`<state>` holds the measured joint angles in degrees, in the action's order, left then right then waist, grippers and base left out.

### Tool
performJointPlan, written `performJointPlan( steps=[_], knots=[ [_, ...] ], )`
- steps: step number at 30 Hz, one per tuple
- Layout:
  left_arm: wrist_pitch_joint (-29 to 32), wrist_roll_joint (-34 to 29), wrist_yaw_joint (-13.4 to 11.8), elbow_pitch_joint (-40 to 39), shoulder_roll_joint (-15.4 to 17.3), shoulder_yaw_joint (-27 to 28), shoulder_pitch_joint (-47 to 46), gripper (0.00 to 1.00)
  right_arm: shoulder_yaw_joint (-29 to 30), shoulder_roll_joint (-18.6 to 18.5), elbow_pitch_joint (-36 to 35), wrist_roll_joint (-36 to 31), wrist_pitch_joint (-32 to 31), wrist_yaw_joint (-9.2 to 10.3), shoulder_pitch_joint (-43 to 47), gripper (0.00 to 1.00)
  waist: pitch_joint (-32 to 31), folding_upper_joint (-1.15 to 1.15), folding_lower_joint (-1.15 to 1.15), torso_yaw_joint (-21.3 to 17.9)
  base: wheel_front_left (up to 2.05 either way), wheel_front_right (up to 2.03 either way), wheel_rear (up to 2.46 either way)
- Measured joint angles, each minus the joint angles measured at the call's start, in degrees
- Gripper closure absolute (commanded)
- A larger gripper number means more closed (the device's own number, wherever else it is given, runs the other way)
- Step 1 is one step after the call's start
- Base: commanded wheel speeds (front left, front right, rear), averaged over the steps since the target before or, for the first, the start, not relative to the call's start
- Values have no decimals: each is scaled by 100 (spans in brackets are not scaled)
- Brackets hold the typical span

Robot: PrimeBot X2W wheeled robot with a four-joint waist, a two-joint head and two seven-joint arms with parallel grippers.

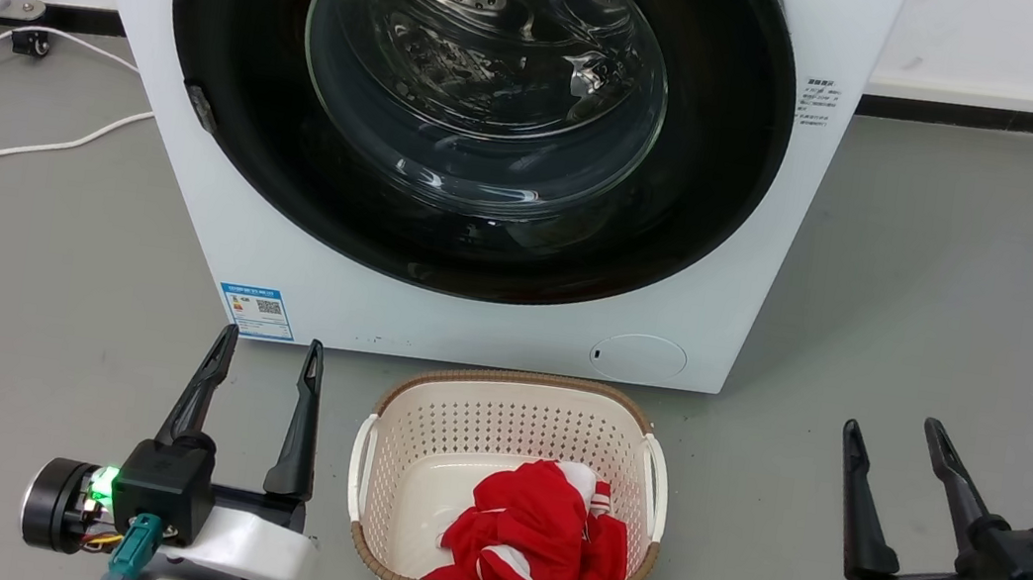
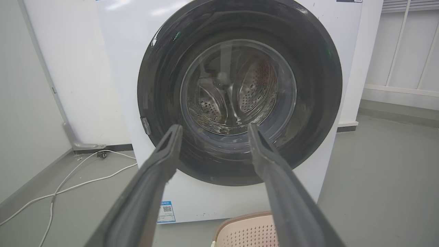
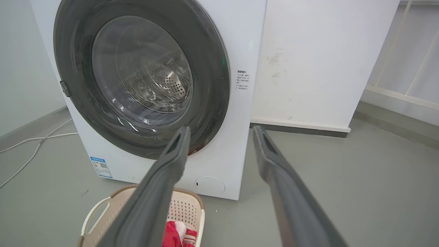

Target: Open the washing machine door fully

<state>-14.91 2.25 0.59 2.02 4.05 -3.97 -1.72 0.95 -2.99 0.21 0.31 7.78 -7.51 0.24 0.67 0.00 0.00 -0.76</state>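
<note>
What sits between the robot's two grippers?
In the head view, a basket holding red cloth stands between the left gripper and right gripper.

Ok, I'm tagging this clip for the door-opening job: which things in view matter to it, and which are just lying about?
For the job: washing machine door, closed; washing machine; left gripper and right gripper, jaws open, clear of the door.

Lying about: laundry basket; red garment inside it; white cables on the floor.
</note>
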Motion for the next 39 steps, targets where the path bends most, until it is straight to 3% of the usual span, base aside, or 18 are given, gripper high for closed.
performJointPlan(
  steps=[1,7,11,18,19,22,28,32,39],
  knots=[
    [1,-1,9,0,-5,8,0,0,-2,0,0,24,8,0,0,100,0,0,0,0,0,0,0],
    [0,-15,42,2,-33,31,0,0,-26,0,21,412,127,0,-2,100,-6,0,0,-5,0,0,0],
    [0,-16,52,-8,-48,54,1,0,-100,4,15,1013,241,0,-40,100,-11,0,0,-22,0,0,0],
    [0,-5,92,-12,-65,111,17,0,-86,3,264,3723,505,1,-324,100,4,0,0,-76,0,0,0],
    [0,1,92,-26,-75,133,20,0,-51,5,375,4845,582,1,-551,100,27,0,0,-91,0,0,0],
    [0,10,92,-45,-83,162,21,0,42,5,528,6055,606,1,-849,100,71,0,0,-99,0,0,0],
    [-9,45,86,-121,-98,236,-48,0,457,7,872,7855,304,1,-1803,100,264,0,0,-129,0,0,0],
    [-15,54,73,-189,-105,264,-190,0,780,-36,1432,8438,-127,2,-2594,100,461,0,0,-145,0,0,0],
    [-15,86,93,-341,-108,338,-484,0,768,-468,2827,8732,-906,2,-4246,100,903,0,0,-165,0,0,0]
  ],
)
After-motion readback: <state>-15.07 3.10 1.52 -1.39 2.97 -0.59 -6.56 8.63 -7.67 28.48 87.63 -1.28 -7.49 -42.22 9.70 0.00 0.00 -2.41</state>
